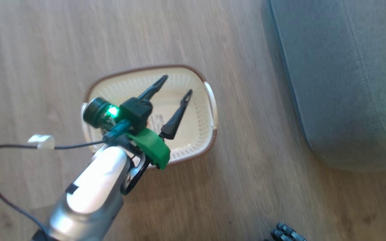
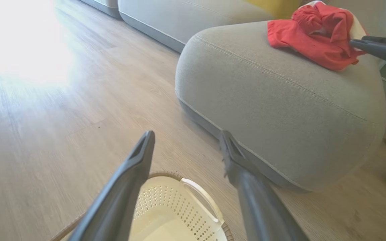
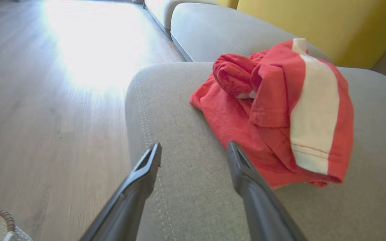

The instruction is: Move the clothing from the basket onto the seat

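Red clothing (image 3: 273, 110) lies heaped on the grey seat (image 3: 186, 201), near its rounded edge.
The right claw (image 3: 194, 146) hovers over the seat just beside the heap, fingers apart and gripping nothing. The left claw (image 1: 177, 84) hangs above the basket (image 1: 201, 120), fingers also apart; the basket stands on the wood floor (image 1: 45, 67) near the seat.

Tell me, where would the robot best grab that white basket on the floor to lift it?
Probably a side handle, approached from straight above. The basket sits upright on the floor, and the handle is a thin white loop standing off the basket's side, narrow enough for the open left gripper above it to close around.
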You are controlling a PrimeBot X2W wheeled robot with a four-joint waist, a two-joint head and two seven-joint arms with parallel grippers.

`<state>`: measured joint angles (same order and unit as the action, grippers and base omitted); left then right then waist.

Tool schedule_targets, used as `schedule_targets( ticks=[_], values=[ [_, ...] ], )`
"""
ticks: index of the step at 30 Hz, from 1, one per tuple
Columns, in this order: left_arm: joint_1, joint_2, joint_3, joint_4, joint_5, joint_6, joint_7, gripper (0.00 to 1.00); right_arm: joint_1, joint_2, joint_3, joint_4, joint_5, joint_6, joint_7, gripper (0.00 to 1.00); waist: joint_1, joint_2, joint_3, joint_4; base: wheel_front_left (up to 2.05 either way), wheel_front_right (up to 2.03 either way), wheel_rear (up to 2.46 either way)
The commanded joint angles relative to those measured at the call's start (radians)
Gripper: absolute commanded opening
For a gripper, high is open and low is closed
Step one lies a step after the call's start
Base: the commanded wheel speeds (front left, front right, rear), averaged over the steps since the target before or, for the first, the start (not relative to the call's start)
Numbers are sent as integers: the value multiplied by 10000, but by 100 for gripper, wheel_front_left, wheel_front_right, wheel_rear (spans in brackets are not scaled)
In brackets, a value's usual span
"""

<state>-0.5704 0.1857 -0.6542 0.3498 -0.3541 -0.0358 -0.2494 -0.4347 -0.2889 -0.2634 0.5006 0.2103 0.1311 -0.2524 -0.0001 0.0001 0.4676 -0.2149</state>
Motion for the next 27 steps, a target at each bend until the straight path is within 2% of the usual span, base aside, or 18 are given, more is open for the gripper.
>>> schedule_targets(
  ticks=[1,5,6,17,27],
  values=[
    [141,50,463,-320,-99,91,-120,100,317,-255,252,-425,39,-4,-92,100,1,-1,-590,465,0,0,0],
    [719,-77,1290,-351,-119,244,-122,100,665,-76,768,-1097,256,-4,-92,100,1,-1,-1276,1007,0,0,0],
    [999,-143,1714,-347,-80,289,-122,100,817,31,1012,-1281,287,-4,-92,100,1,-1,-1612,1328,0,0,0],
    [2613,-435,3948,-190,399,458,-123,100,1224,467,2305,-1263,494,-4,-93,100,1,-1,-3069,2927,0,0,0],
    [3759,-665,5476,-348,936,382,-123,100,1484,1019,2842,-1101,565,-4,-93,100,1,-1,-3706,3291,0,0,0]
  ],
)
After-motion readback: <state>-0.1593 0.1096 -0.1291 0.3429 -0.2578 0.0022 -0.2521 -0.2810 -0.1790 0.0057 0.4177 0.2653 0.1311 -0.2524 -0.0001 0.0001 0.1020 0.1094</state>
